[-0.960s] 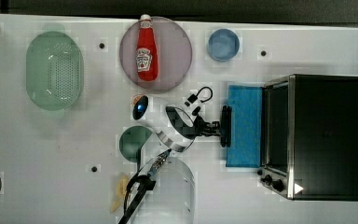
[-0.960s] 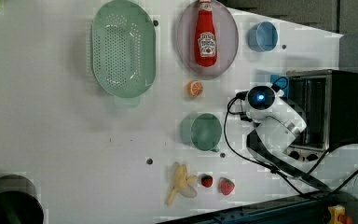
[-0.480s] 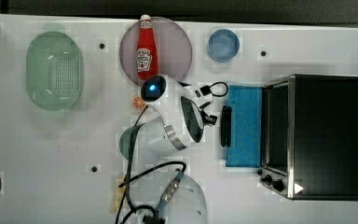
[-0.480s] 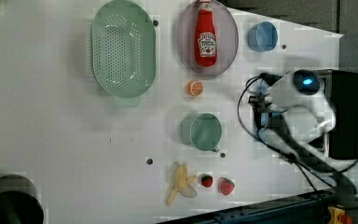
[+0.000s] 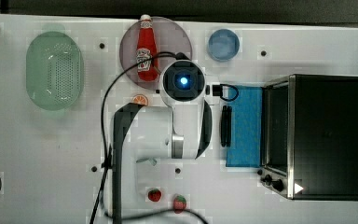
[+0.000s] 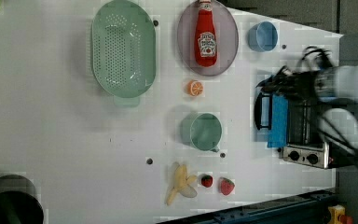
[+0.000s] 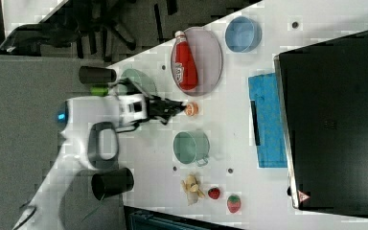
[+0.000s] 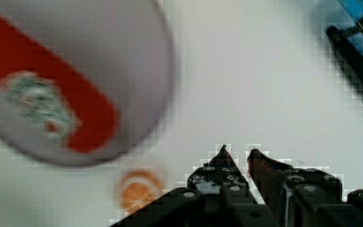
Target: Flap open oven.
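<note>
The oven (image 5: 324, 135) sits at the top view's right on the white counter (image 5: 51, 154) with its blue door (image 5: 244, 126) flapped down flat, and the end effector (image 8: 236, 158) is clenched on nothing, near the ketchup bottle (image 8: 47, 99).

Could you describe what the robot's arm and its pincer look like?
The arm is white with dark grey joint sections; a glowing blue light sits in a dark round panel near the wrist. Black cables trail along it. The pincer is black, with two pointed fingertips.
</note>
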Motion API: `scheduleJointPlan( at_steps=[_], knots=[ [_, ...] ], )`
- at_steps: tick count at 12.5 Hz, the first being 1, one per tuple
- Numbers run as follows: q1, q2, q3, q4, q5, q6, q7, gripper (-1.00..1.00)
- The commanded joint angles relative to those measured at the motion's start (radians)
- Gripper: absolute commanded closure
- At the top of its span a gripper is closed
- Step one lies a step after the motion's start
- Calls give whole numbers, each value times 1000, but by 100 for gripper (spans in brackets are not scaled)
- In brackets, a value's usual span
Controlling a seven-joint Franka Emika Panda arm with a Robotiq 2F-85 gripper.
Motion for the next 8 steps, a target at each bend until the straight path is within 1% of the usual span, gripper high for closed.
scheduleJointPlan(
  at_steps=[1, 5, 8],
  knots=[
    [-21, -93, -16, 68, 40, -98, 80, 65],
    [-23, -205, -20, 202, 29, -410, 145, 65],
    [-23, -242, -18, 298, -50, -619, 201, 65]
  ],
)
